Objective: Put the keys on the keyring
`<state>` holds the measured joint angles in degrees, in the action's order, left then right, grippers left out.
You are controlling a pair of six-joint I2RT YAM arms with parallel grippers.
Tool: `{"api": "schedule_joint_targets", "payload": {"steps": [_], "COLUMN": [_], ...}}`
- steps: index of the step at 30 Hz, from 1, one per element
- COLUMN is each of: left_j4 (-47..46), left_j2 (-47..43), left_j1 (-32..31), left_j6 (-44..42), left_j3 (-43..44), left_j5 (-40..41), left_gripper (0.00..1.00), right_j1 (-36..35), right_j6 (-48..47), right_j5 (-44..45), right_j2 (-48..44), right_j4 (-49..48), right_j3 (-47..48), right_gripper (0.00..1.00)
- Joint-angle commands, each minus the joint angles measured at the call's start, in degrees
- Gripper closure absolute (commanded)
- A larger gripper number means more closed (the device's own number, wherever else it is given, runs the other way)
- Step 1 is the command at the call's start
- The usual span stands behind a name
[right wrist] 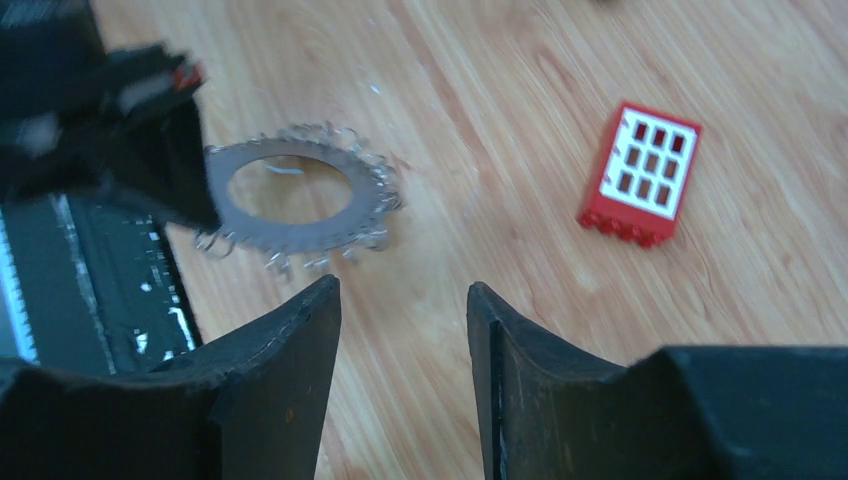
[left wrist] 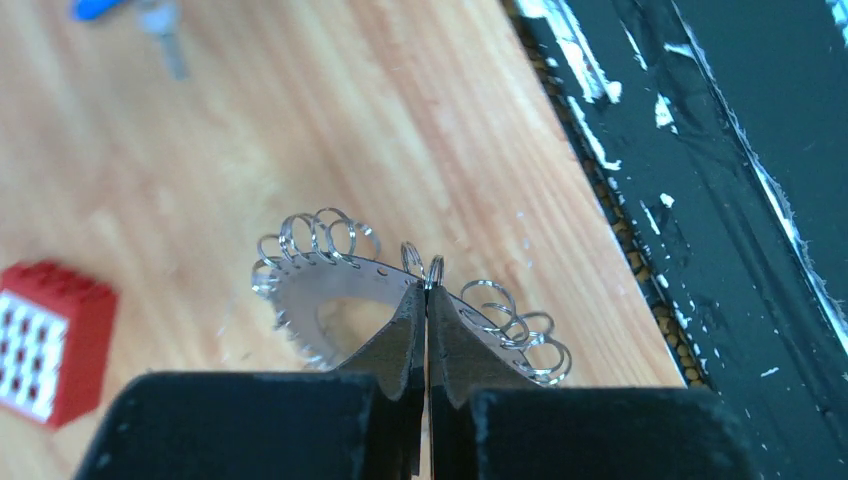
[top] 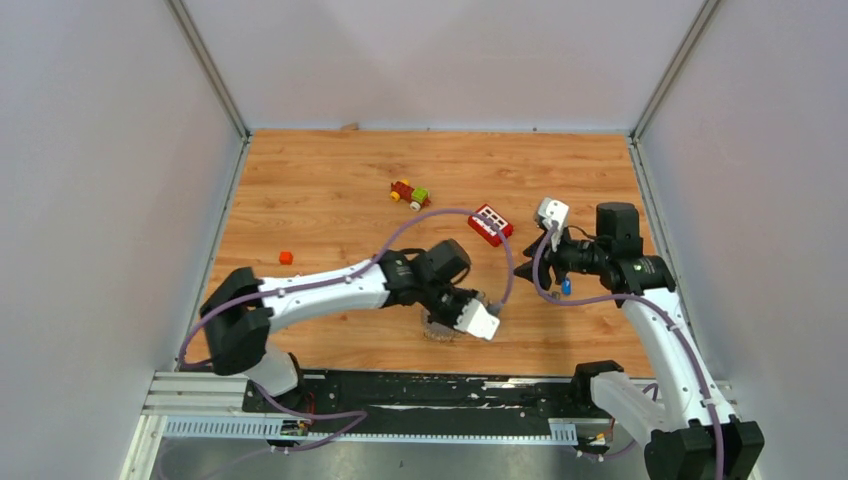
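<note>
The left end effector (left wrist: 427, 292) is closed tight, its tips pinching the rim of the keyring (left wrist: 330, 283), which is held up off the desk (top: 330, 180) near the front edge. The right end effector (right wrist: 402, 292) hangs about half open with nothing between its fingers, over bare wood just right of the keyring. The keys (left wrist: 170, 45), one blue-headed and one grey, lie together by the right arm, apart from the keyring. A red block (right wrist: 645, 175) sits further back

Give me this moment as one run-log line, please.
left end effector: shut on keyring rim | right end effector: open, empty | blue key: loose, off keyring
</note>
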<state>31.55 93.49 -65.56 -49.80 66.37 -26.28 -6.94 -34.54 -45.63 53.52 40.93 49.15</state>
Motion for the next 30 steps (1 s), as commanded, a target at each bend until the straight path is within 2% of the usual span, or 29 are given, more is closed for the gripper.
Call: {"api": "schedule_joint_targets", "payload": {"steps": [1, 5, 8, 12, 17, 22, 26, 30], "left_j4": [-6.7, -7.1, -8.6, -9.3, -10.2, -11.0, -11.7, -11.8], "left_j2": [-12.0, -16.8, -19.2, -20.2, -20.7, -20.7, -20.8, -21.4], "left_j1": [5.5, 8.3, 11.5, 12.9, 12.9, 13.0, 13.0, 13.4], "left_j6": [6.2, 9.3, 12.6, 14.2, 14.6, 15.2, 15.7, 15.5], "left_j3": [-3.4, -3.8, -3.9, -4.4, -5.4, -5.7, -6.0, -6.2], "left_j5": [-9.6, -11.3, -13.5, -17.4, -20.2, -20.6, -20.4, -21.2], "left_gripper": [1.0, 1.0, 1.0, 1.0, 1.0, 1.0, 1.0, 1.0], "right_j1": [0.0, -1.4, -3.9, -9.7, -17.8, -20.8, -23.2, -24.5], "right_j6": [-6.0, -9.1, -9.0, -6.1, -6.3, -6.7, -7.1, -7.9], "right_j5": [-16.4, -22.2, -23.1, -20.6, -15.2, -14.0, -12.0, -10.4], "right_j2": [-2.4, -1.4, 0.2, 1.5, 1.4, 2.5, 3.9, 4.2], "right_j4": [3.5, 5.0, 3.5, -1.5, -3.8, -5.2, -6.2, -6.9], "right_j3": [3.0, 4.4, 5.5, 6.1, 4.8, 4.2, 3.8, 2.5], "right_gripper": [0.49, 0.44, 0.45, 0.51, 0.53, 0.56, 0.66, 0.68]}}
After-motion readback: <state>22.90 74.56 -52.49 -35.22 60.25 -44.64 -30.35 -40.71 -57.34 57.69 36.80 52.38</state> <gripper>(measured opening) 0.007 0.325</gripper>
